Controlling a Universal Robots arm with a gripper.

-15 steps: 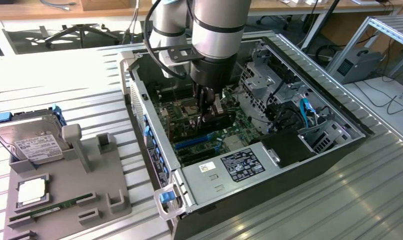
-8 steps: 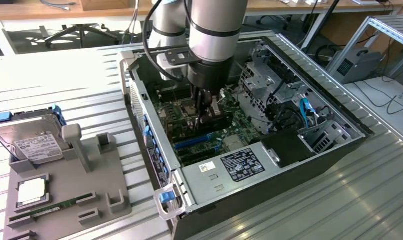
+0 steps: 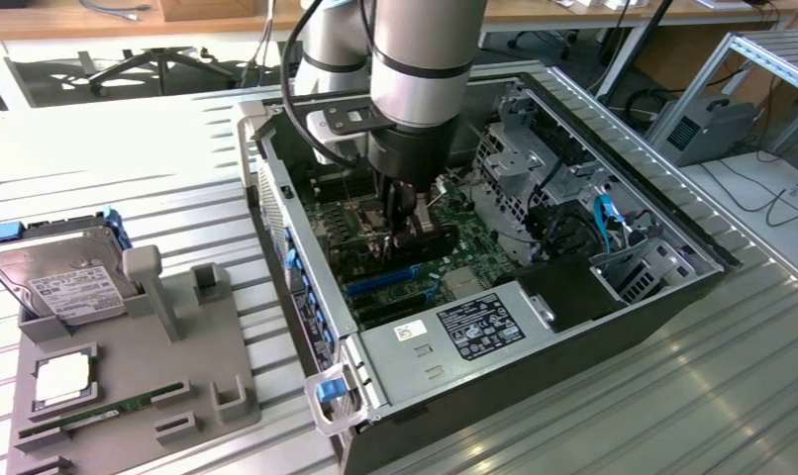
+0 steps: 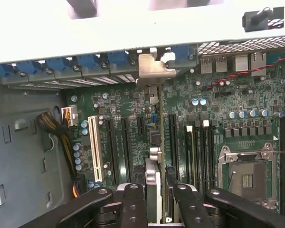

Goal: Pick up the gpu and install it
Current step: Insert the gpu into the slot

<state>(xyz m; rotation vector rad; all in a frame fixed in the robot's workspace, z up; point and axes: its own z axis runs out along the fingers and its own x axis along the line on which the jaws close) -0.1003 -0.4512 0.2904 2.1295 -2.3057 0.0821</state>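
Note:
The gpu (image 4: pixel 157 137) stands on edge inside the open computer case (image 3: pixel 505 341), seen edge-on in the wrist view. Its silver bracket (image 4: pixel 154 71) sits against the case's rear wall, among the blue slot clips. My gripper (image 4: pixel 157 197) is shut on the card, with one black finger (image 4: pixel 134 202) on each side of it. In the exterior view the gripper (image 3: pixel 407 236) reaches down over the green motherboard (image 3: pixel 372 272), with the gpu (image 3: pixel 430 240) between its fingers. Whether the card's edge is down in a slot I cannot tell.
A white PCI slot (image 4: pixel 93 147) and black slots flank the card, and an empty CPU socket (image 4: pixel 247 178) lies beside them. On the exterior view's left, a grey fixture (image 3: pixel 174 396) holds a hard drive (image 3: pixel 62 282), a CPU (image 3: pixel 62 376) and a RAM stick (image 3: pixel 102 411).

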